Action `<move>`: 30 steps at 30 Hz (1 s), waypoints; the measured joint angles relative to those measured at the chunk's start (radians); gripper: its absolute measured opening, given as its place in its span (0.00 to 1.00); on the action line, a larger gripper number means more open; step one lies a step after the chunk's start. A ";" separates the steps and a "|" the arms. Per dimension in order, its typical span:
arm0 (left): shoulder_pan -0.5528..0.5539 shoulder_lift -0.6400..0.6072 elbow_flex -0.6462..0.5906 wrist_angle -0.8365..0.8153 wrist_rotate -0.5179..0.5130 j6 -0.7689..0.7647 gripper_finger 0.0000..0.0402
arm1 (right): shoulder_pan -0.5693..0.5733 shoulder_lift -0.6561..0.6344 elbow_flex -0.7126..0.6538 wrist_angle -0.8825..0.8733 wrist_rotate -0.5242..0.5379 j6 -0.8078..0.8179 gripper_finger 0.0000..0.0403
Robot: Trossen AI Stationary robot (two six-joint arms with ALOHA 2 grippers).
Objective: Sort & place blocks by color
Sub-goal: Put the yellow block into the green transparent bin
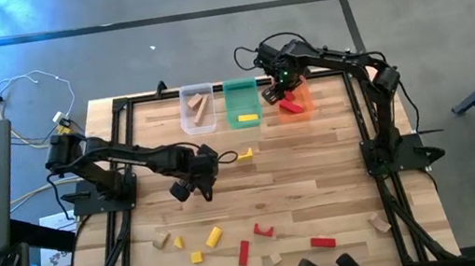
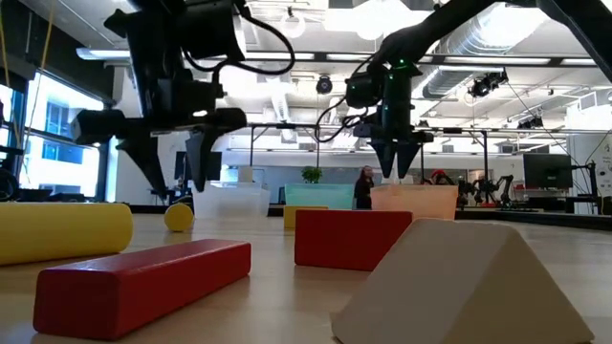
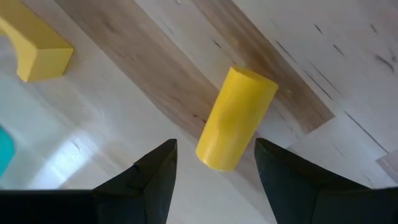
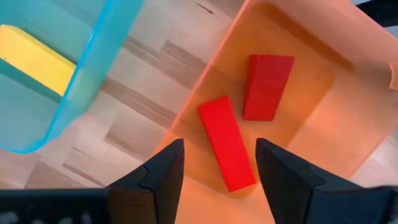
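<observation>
Left gripper (image 3: 214,180) partly open, empty, right above a yellow cylinder (image 3: 236,118) lying on the table (image 1: 316,154). Right gripper (image 4: 217,171) open too, holding nothing, over the orange bin (image 4: 323,124) with two red blocks (image 4: 227,142) inside. More blocks (image 1: 244,253) scattered near the front edge.

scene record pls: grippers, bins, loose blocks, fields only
left gripper: open, above a yellow cylinder lying on the table
right gripper: open, empty, over the orange bin
orange bin: two red blocks
green bin: one yellow block
clear bin: tan pieces
loose: red, yellow and tan blocks near the front edge; a yellow arch mid-table
</observation>
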 joint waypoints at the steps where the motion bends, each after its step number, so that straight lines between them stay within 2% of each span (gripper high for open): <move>1: 0.000 0.006 0.000 0.001 0.000 0.000 0.50 | 0.002 0.000 0.000 0.000 -0.001 0.001 0.45; 10: 0.000 0.085 0.000 0.029 0.005 -0.005 0.50 | 0.008 0.000 0.000 -0.020 -0.012 -0.003 0.45; 17: 0.000 0.148 0.004 0.041 0.007 -0.094 0.49 | 0.034 -0.011 0.000 -0.115 -0.004 -0.012 0.45; 20: 0.001 0.145 0.003 0.039 0.025 -0.125 0.44 | 0.060 -0.033 0.000 -0.129 -0.004 -0.029 0.45; 26: 0.006 0.132 0.000 0.037 0.061 -0.183 0.26 | 0.132 -0.097 0.000 -0.149 -0.004 -0.048 0.45; 30: 0.014 0.132 0.000 0.041 0.067 -0.213 0.25 | 0.188 -0.126 0.000 -0.184 -0.003 -0.048 0.45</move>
